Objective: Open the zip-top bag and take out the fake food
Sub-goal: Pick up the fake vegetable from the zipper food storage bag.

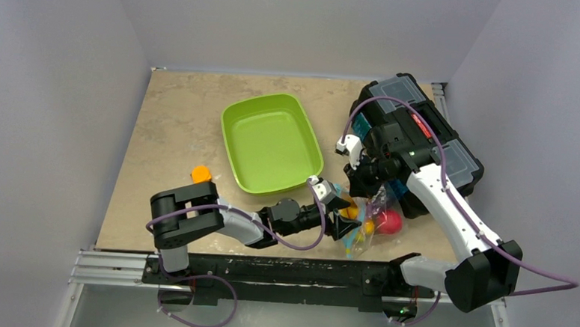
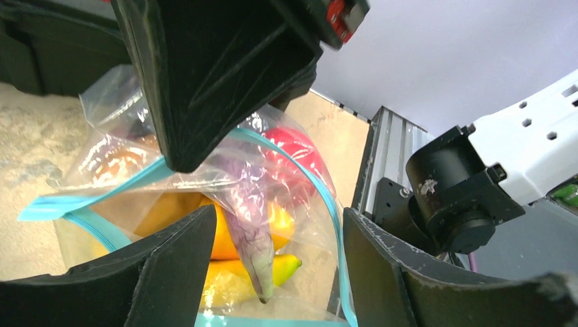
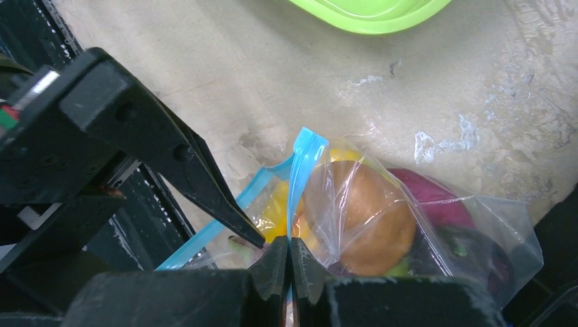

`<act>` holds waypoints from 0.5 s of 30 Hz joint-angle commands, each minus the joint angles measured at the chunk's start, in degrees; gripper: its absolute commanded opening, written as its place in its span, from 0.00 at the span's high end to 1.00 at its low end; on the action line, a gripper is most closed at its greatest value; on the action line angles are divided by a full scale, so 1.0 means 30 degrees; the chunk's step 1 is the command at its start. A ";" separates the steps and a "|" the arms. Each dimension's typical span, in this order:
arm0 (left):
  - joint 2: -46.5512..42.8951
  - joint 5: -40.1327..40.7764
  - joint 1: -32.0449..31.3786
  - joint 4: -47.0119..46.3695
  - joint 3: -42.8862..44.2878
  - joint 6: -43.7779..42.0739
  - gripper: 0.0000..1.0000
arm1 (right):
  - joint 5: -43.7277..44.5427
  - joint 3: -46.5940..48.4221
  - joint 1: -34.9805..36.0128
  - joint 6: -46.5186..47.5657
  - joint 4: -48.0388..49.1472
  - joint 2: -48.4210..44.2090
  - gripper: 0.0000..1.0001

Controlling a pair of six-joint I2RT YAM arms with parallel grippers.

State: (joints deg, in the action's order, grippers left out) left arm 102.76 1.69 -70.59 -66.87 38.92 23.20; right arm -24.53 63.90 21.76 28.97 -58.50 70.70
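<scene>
The zip-top bag (image 1: pixel 373 226) lies near the table's front edge, right of centre, with its mouth partly open. Its teal zip strip (image 2: pixel 95 191) shows in the left wrist view. My right gripper (image 3: pixel 290 262) is shut on one lip of the zip strip (image 3: pixel 300 163) and also shows in the top view (image 1: pixel 362 188). My left gripper (image 2: pixel 276 228) is open, its fingers (image 2: pixel 170 266) on either side of the mouth. Inside the bag are fake food pieces: a purple eggplant (image 2: pixel 257 238), a yellow banana (image 2: pixel 290 267), an orange piece (image 2: pixel 221 238), a red apple (image 2: pixel 298 155) and a brown piece (image 3: pixel 364 218).
The green tray (image 1: pixel 272 141) stands behind the bag at centre. A black toolbox (image 1: pixel 431 137) sits at the back right, close behind the right gripper. A small orange block (image 1: pixel 200 174) lies left of the tray. The metal rail (image 2: pixel 382 163) runs just beside the bag.
</scene>
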 commanded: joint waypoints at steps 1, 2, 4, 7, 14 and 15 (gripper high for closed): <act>-0.0119 -0.0972 -0.0055 0.0607 0.0233 0.1073 0.34 | -0.0736 0.0331 0.0014 0.0027 0.0065 -0.0919 1.00; -0.0212 -0.1004 -0.0055 0.0735 0.0096 0.1156 0.35 | -0.1077 0.0352 -0.0013 0.0079 -0.0009 -0.1040 1.00; -0.0344 -0.1045 -0.0055 0.0883 -0.0051 0.1276 0.36 | -0.1892 0.0500 -0.0160 0.0213 -0.0159 -0.1241 1.00; -0.0577 -0.0912 -0.0053 0.1019 -0.0262 0.1280 0.38 | -0.2816 0.0607 -0.0396 0.0628 -0.0400 -0.1519 1.00; -0.1788 -0.0645 0.0124 0.0398 -0.1493 0.1037 0.45 | -0.3478 0.0610 -0.1215 0.1237 -0.0948 -0.2011 1.00; -0.2070 -0.0663 0.0183 0.0090 -0.1803 0.1068 0.45 | -0.3496 0.0607 -0.1291 0.1277 -0.0971 -0.2069 1.00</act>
State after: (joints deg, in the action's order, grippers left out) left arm 100.97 0.01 -70.54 -62.11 36.51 26.00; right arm -32.12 63.92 19.09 31.14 -60.36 66.24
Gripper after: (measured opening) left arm 0.552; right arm 0.005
